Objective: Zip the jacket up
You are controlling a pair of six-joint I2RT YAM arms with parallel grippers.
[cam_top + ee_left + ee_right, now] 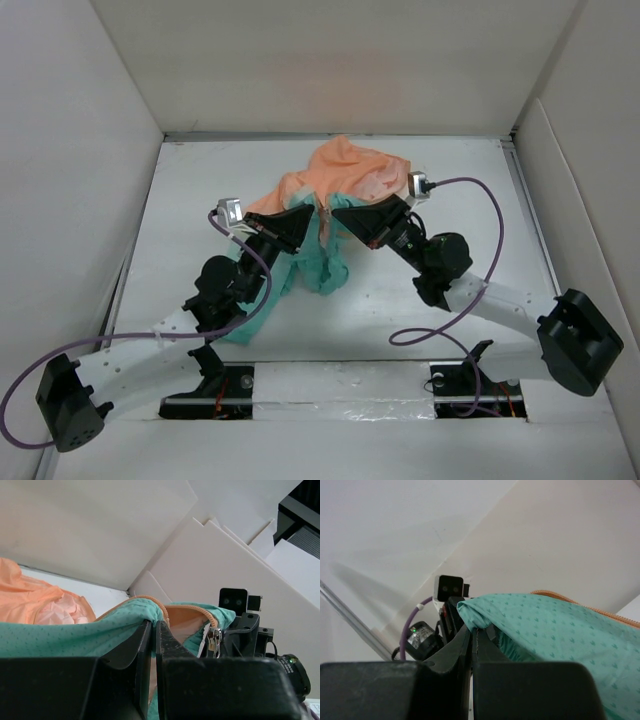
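Top external view: the jacket (345, 172) lies crumpled at the middle of the white tabletop (200, 180). Its long axis runs far to near, with the orange hood end pointing to the far side. The teal hem trails toward the near edge, bent a little to the left. The left tool (303, 226) and the right tool (338, 216) meet nose to nose over the jacket's middle, where orange fades to teal, and the front opening shows between their tips. In the left wrist view, the left tool's jaws are narrowed to a thin slit with teal cloth pinched between them. A silver zipper pull (214, 640) hangs on the orange-edged fold just past it. The right wrist view shows the right tool likewise nipped tight on a teal fold. The sleeves cannot be told apart in the bunched cloth, and the hem is partly hidden under the left arm (222, 285).
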